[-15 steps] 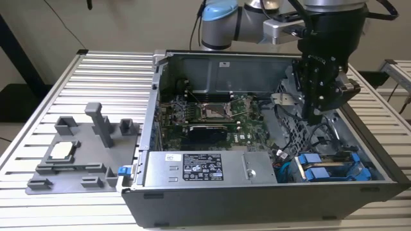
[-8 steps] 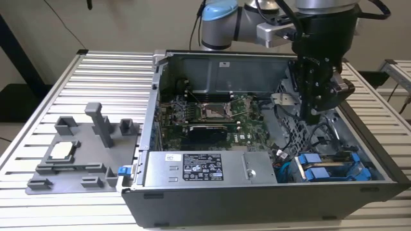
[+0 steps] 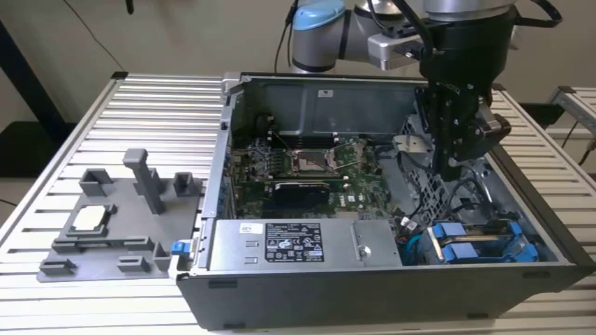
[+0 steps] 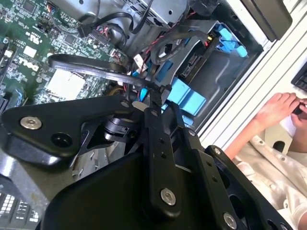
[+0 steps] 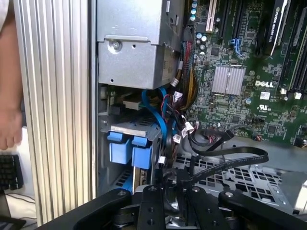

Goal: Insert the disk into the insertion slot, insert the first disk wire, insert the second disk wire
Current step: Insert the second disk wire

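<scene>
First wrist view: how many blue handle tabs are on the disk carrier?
2. The outer blue tab sits nearer the case wall; the inner blue tab is right beside it, toward the cables. Others may be hidden.

We see a beige wall [image 3: 186,35] behind. Ribbed alu desk [image 3: 139,112], 2nd desk [image 3: 579,105] at the exterior view's right.

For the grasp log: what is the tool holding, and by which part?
A flat black disk wire, pinched at one end between the tool fingertips.
</scene>
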Controlling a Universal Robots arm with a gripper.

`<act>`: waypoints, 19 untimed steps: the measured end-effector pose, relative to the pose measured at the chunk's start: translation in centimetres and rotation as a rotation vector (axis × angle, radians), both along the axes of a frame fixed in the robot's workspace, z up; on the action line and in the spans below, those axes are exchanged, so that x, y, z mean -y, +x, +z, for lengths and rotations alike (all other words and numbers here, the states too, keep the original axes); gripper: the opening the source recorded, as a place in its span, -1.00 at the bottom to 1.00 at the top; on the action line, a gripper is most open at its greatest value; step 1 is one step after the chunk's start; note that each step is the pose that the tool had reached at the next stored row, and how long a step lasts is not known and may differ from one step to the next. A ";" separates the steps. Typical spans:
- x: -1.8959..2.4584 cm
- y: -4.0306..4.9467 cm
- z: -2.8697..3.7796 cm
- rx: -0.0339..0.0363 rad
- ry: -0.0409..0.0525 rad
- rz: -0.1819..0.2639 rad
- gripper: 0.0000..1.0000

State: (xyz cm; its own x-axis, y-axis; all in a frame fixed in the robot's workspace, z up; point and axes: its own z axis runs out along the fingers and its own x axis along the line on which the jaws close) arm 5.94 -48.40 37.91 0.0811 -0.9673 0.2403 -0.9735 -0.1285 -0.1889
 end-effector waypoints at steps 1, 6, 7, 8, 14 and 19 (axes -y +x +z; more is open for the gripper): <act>0.00 0.00 0.00 0.0040 -0.0001 0.002 -0.47; 0.00 0.01 -0.02 0.0188 -0.0001 0.003 -0.47; 0.00 0.00 -0.03 0.0189 0.0000 0.003 -0.47; 0.00 -0.01 -0.04 0.0190 -0.0001 0.002 -0.47; 0.00 -0.03 -0.08 0.0191 -0.0002 -0.006 -0.47; 0.00 -0.03 -0.09 0.0191 -0.0001 -0.007 -0.66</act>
State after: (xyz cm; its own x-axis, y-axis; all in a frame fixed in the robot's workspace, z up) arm 5.91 -48.40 37.82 0.0702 -0.9678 0.2419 -0.9706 -0.1222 -0.2075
